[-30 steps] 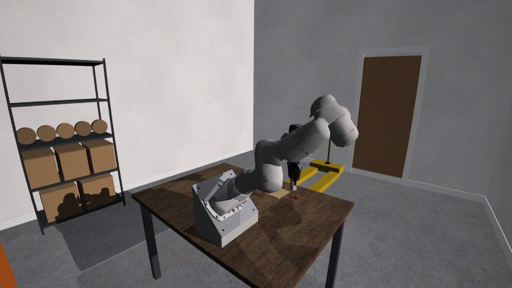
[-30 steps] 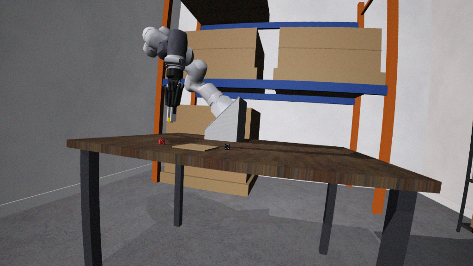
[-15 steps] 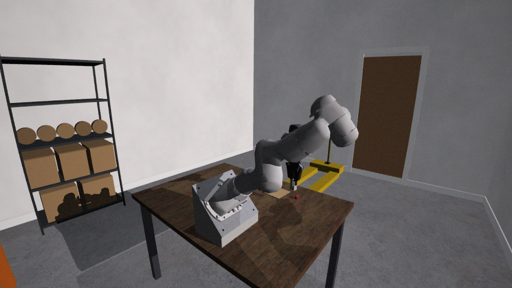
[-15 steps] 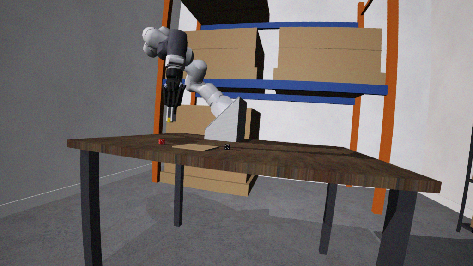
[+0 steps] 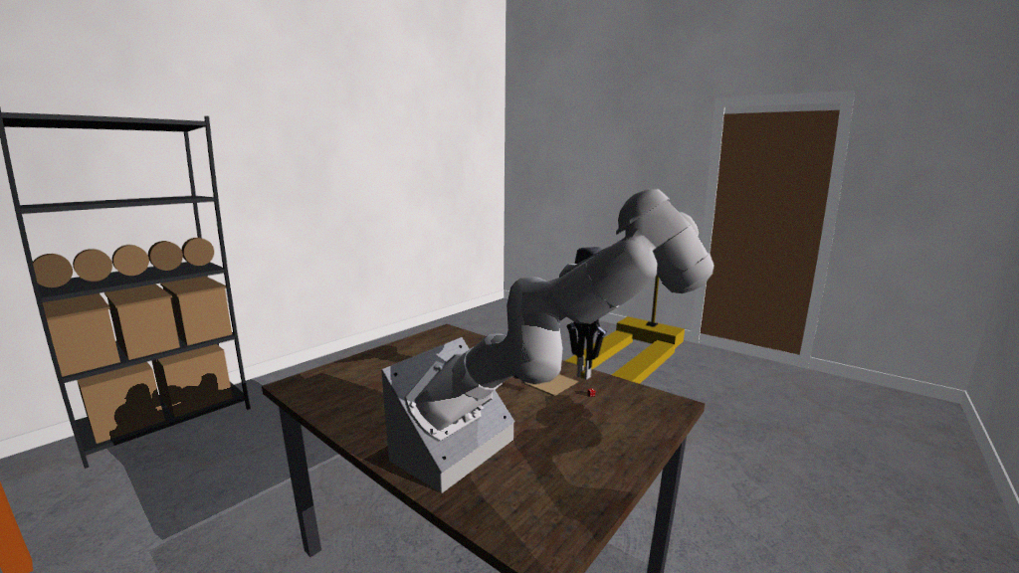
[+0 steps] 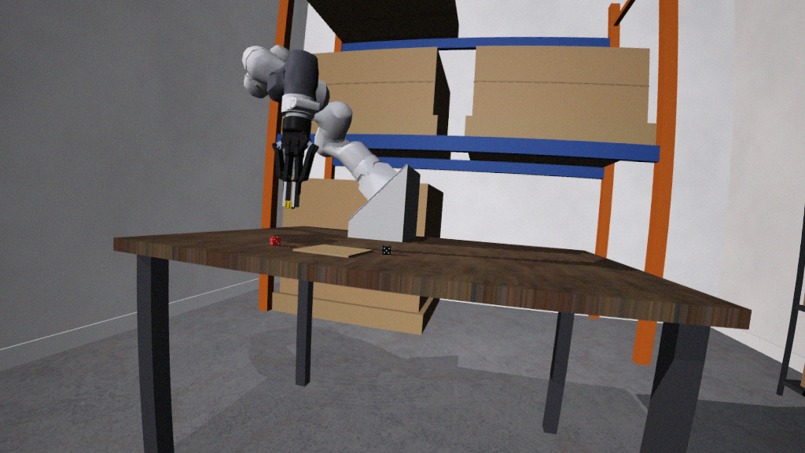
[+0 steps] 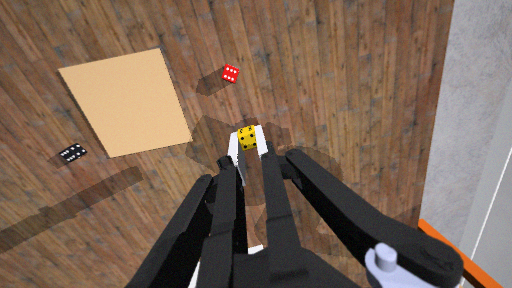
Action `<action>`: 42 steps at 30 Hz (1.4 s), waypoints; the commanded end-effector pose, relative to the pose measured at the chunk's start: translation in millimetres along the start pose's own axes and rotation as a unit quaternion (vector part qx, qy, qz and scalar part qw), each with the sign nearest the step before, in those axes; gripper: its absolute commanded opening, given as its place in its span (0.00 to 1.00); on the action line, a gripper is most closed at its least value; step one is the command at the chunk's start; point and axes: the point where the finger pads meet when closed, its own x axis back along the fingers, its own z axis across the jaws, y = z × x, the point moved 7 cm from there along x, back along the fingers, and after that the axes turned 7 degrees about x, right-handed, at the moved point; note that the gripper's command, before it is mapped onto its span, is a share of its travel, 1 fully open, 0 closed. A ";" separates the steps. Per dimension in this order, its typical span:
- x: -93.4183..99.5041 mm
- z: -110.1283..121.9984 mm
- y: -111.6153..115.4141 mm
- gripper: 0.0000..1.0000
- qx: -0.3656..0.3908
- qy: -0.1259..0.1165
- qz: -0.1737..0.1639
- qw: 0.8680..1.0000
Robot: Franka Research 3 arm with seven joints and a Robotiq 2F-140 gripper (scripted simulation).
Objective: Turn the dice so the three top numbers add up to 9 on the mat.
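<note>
My gripper (image 7: 249, 139) is shut on a yellow die (image 7: 246, 137) and holds it well above the wooden table; it also shows in the exterior view (image 6: 288, 204) and in the top view (image 5: 583, 371). A tan mat (image 7: 125, 101) lies flat on the table, left of the gripper in the wrist view, with no die on it. A red die (image 7: 230, 73) with six pips up lies on the bare wood beside the mat's far corner. A black die (image 7: 72, 152) lies on the wood off the mat's other side. The mat (image 6: 332, 250), red die (image 6: 275, 240) and black die (image 6: 386, 249) also show in the exterior view.
The robot's grey wedge base (image 6: 388, 205) stands on the table behind the mat. The table edge and grey floor (image 7: 470, 115) lie to the right in the wrist view. Shelves with cardboard boxes (image 6: 506, 95) stand behind the table.
</note>
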 end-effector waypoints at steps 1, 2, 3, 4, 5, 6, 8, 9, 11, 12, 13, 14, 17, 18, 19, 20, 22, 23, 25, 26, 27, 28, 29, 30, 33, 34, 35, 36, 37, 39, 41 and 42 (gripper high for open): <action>-0.7 1.8 -0.5 0.09 0.085 -0.004 -0.003 0.996; -0.7 1.8 -0.5 0.09 0.094 -0.004 -0.003 0.996; -0.7 1.9 -0.5 0.09 0.102 -0.004 -0.003 0.995; -0.7 1.9 -0.5 0.09 0.110 -0.004 -0.003 0.994; -0.8 2.0 -0.5 0.09 0.116 -0.004 -0.003 0.993; -0.8 2.0 -0.5 0.09 0.125 -0.004 -0.003 0.992; -0.8 2.1 -0.5 0.09 0.140 -0.004 -0.003 0.990; -0.9 2.2 -0.5 0.09 0.149 -0.004 -0.003 0.989; -0.9 2.3 -0.5 0.09 0.164 -0.004 -0.003 0.986; -0.9 2.3 -0.5 0.09 0.164 -0.004 -0.003 0.986; -0.9 2.3 -0.5 0.09 0.164 -0.004 -0.003 0.986; -1.0 2.4 -0.5 0.09 0.184 -0.004 -0.002 0.983; -1.0 2.6 -0.6 0.09 0.209 -0.004 -0.002 0.978; -1.0 2.6 -0.6 0.09 0.217 -0.004 -0.002 0.976; -1.1 2.7 -0.6 0.09 0.224 -0.004 -0.002 0.975; -1.1 2.8 -0.6 0.09 0.232 -0.004 -0.002 0.973; -1.1 2.9 -0.6 0.09 0.248 -0.004 -0.002 0.969; -1.1 2.9 -0.6 0.09 0.251 -0.004 -0.002 0.968; -1.2 3.0 -0.6 0.09 0.270 -0.004 -0.002 0.963; -1.2 3.1 -0.6 0.09 0.277 -0.004 -0.002 0.961; -1.2 3.1 -0.6 0.09 0.285 -0.004 -0.002 0.959; -1.2 3.2 -0.6 0.09 0.293 -0.005 -0.002 0.956; -1.2 3.2 -0.6 0.09 0.293 -0.005 -0.002 0.956; -1.2 3.2 -0.6 0.09 0.293 -0.005 -0.002 0.956; -1.3 3.4 -0.7 0.09 0.328 -0.005 -0.002 0.945; -1.3 3.5 -0.7 0.09 0.335 -0.005 -0.001 0.942; -1.4 3.5 -0.7 0.09 0.343 -0.005 -0.001 0.939; -1.4 3.6 -0.7 0.09 0.350 -0.005 -0.001 0.937; -1.4 3.6 -0.7 0.09 0.358 -0.005 -0.001 0.934; -1.4 3.8 -0.7 0.09 0.373 -0.005 -0.001 0.928; -1.4 3.9 -0.8 0.09 0.387 -0.005 -0.001 0.922; -1.5 3.9 -0.8 0.09 0.394 -0.005 -0.001 0.919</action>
